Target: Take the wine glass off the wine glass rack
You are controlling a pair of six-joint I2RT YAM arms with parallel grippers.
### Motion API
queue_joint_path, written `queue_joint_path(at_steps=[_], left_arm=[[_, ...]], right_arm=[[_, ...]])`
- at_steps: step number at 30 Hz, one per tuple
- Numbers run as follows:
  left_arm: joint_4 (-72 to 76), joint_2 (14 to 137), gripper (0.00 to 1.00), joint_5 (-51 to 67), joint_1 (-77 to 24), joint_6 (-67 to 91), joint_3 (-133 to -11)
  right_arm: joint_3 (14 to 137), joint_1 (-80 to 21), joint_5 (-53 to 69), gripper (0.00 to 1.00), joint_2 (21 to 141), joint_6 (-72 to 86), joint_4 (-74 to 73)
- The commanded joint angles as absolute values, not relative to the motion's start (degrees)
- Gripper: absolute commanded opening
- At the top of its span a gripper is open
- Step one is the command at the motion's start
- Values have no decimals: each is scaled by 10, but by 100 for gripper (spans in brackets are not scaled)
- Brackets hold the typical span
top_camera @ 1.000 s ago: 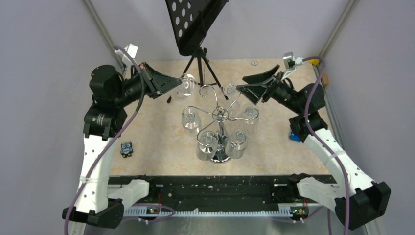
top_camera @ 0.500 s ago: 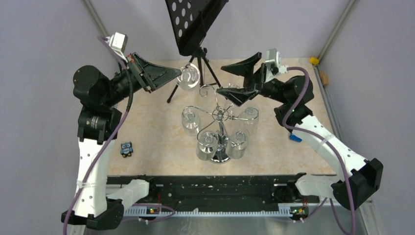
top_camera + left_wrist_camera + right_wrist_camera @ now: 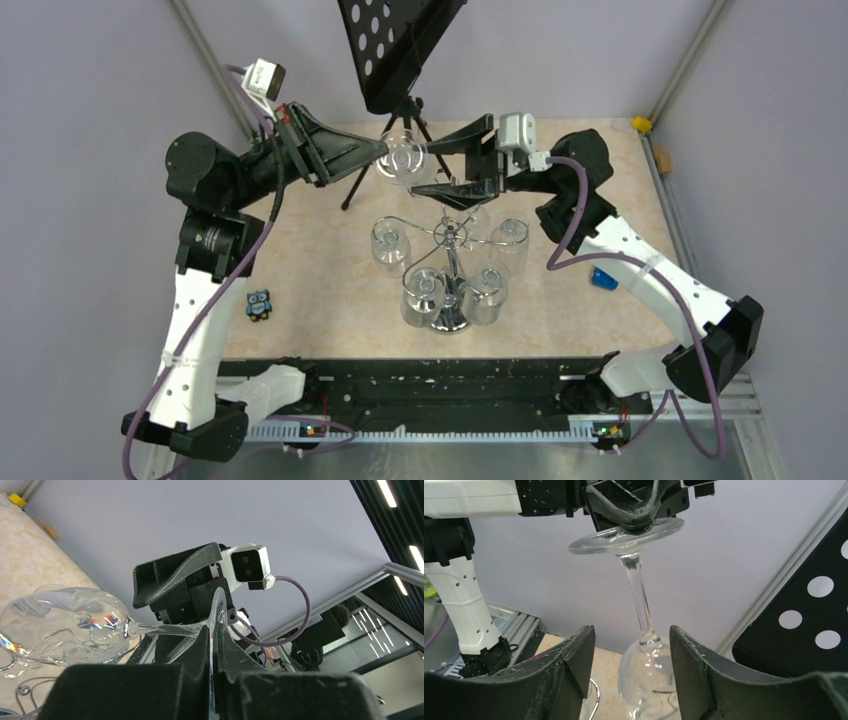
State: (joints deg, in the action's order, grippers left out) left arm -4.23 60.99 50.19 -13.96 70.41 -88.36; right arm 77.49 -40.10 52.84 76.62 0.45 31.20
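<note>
the wine glass (image 3: 405,158) is off the wine glass rack (image 3: 447,232), held in the air in the upper middle of the top view, just in front of the legs of the black music stand (image 3: 395,50). the left claw (image 3: 385,150) comes in from the upper left and is clenched on the round foot of the glass. in the left wrist view the thin rim of the foot is pinched between its two fingers (image 3: 200,645), with the stem and bowl stretching off to the left of the frame. the right claw (image 3: 430,168) faces it from the right and is released, jaws spread wide. in the right wrist view its fingers (image 3: 569,675) stand one on either side of the stem and the top of the bowl. whether they touch the glass cannot be told. the rack stands on the table (image 3: 320,260) at the centre of the top view, with five other glasses (image 3: 388,243) hanging from its arms. a small owl sticker (image 3: 259,304) lies on the table at the left.
</note>
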Motion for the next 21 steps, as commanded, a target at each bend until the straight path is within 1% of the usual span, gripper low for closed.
queue_joint_path(at_steps=[1,7,12,15,17,19,21], left_arm=[[12,622,0,498,-164,691,-890],[3,632,0,490,-181,670,-900],[-13,634,0,487,-186,667,-900],[-14,634,0,485,-189,666,-900],[-14,633,0,484,-191,666,-902],[-13,634,0,484,-192,666,-903],[-13,632,0,483,-193,666,-905]], right_arm=[[812,-418,537,55,774,-35,313],[812,-425,515,44,776,-35,321],[816,-425,501,29,775,-36,320],[825,-426,498,23,778,-37,311],[830,-427,496,15,780,-40,303],[831,-428,491,2,781,-42,301],[831,-430,483,0,780,-43,304]])
